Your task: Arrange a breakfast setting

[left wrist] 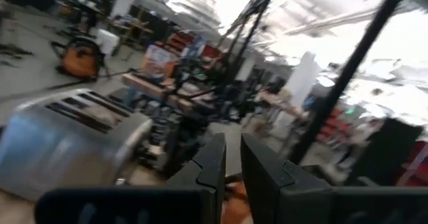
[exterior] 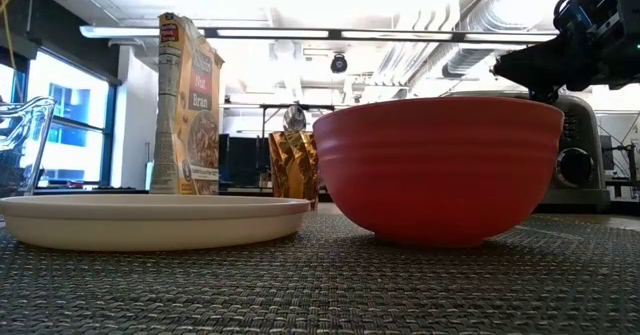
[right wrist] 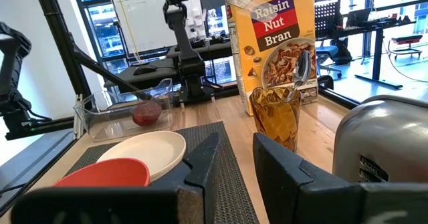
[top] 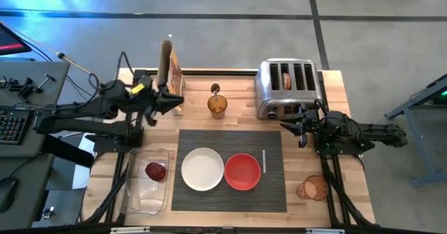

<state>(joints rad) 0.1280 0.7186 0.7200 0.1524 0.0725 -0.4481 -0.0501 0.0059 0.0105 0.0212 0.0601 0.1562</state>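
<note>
On the left of the worktop (top: 335, 87), a clear plastic tray (top: 143, 192) holds the dark red fruit (top: 156, 170) at its far end. My left tool (top: 174, 101) is raised over the back left of the worktop, just beside the upright cereal box (top: 171, 70); its fingers (left wrist: 212, 170) stand nearly together with a thin gap and nothing between them.

The dark grey ribbed mat (top: 230, 140) lies at the centre front. On it the white plate (top: 202, 169) sits left and the red bowl (top: 242, 172) right, their rims touching or nearly so. A thin pale item lies on the mat's right part; I cannot tell what it is. Behind the mat stands an amber glass (top: 217, 105) with a metal utensil in it.

At the back right stands the chrome toaster (top: 288, 87), something brown in one slot. My right tool (top: 292, 127) hovers just in front of it, over the mat's far right corner, fingers (right wrist: 200, 164) apart and empty. A brownish round item (top: 313, 188) lies at the front right, off the mat.
</note>
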